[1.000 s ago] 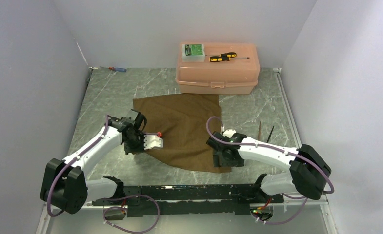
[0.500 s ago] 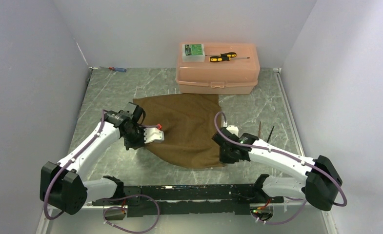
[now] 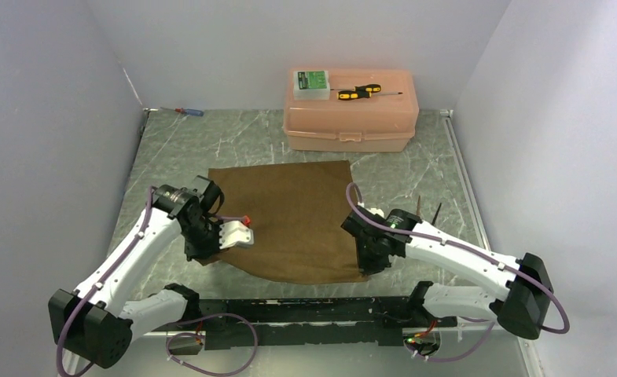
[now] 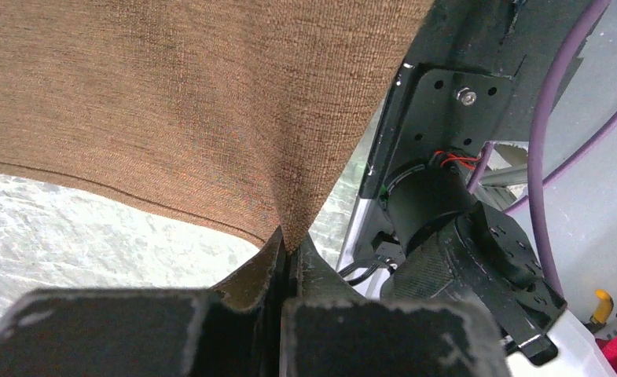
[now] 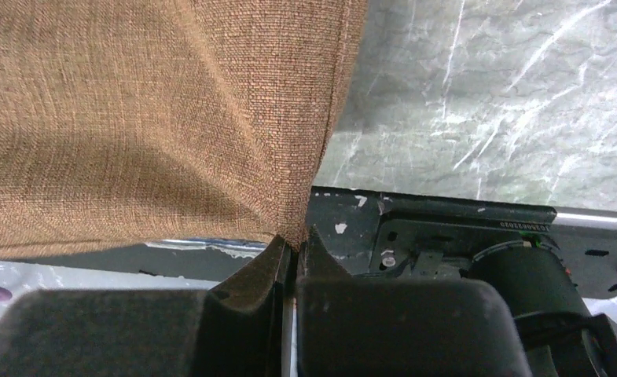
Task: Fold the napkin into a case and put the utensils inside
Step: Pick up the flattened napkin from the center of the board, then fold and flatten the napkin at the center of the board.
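My left end effector [image 4: 285,253] and right end effector [image 5: 293,245] each pinch a near corner of the dark-brown woven cloth napkin [image 3: 293,212]; limp and light, corners suit it.

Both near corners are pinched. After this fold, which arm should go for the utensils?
Right. The utensils lie on the table just right of the napkin, close to the right jaws at its near-right corner; the left jaws hold the opposite near corner.

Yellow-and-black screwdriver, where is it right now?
In the top view, the yellow-and-black screwdriver lies on the lid of the pink box at the back, right of centre, just right of the small green-labelled box.
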Controlling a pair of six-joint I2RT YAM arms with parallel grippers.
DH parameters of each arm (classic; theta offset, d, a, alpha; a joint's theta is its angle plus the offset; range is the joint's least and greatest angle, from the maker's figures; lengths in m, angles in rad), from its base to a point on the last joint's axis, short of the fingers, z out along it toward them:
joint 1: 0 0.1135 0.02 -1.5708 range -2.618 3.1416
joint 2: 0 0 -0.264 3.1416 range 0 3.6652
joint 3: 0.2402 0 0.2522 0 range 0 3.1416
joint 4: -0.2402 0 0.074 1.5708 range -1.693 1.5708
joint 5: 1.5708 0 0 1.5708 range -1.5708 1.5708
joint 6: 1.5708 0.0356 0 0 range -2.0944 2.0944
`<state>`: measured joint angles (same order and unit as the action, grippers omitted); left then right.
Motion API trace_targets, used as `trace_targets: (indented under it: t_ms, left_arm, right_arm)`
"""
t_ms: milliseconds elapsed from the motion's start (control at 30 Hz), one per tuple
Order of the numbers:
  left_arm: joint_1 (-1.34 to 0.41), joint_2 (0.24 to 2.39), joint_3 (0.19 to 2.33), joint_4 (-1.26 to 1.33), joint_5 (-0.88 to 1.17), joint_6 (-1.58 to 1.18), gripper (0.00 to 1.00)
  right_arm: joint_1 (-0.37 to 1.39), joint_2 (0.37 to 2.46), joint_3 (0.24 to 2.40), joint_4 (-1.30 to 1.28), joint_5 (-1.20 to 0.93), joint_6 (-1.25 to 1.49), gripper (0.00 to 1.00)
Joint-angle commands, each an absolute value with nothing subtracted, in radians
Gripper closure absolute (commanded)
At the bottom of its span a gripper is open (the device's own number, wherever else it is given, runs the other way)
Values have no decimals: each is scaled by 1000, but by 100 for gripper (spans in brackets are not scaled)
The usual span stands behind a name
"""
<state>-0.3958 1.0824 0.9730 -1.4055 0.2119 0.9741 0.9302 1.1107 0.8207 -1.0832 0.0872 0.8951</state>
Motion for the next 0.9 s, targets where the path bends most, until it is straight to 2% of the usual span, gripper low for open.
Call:
trace_targets:
  t_ms: [0,267,667,767,833,867]
  left_arm:
    - [-390,1082,1022,-1414,221,965,96]
    - [-349,1211,1034,-1054,64,901,97]
    - [-177,1529,1205,-879,45,845,95]
    - [-175,1583,1222,-813,20,826,86]
    - [-175,1614,1225,-760,4,798,73]
    - [-175,1627,1225,-729,2,783,61]
  right_arm:
    - [915,1160,943,-1153,118,879,100]
    - [680,1334,1181,-1016,153,690,100]
    - [503,1668,1398,-812,192,584,100]
    - [494,1753,1458,-777,212,579,100]
    - [494,1803,1485,-752,229,580,100]
    - [492,1824,1491,-735,235,580,98]
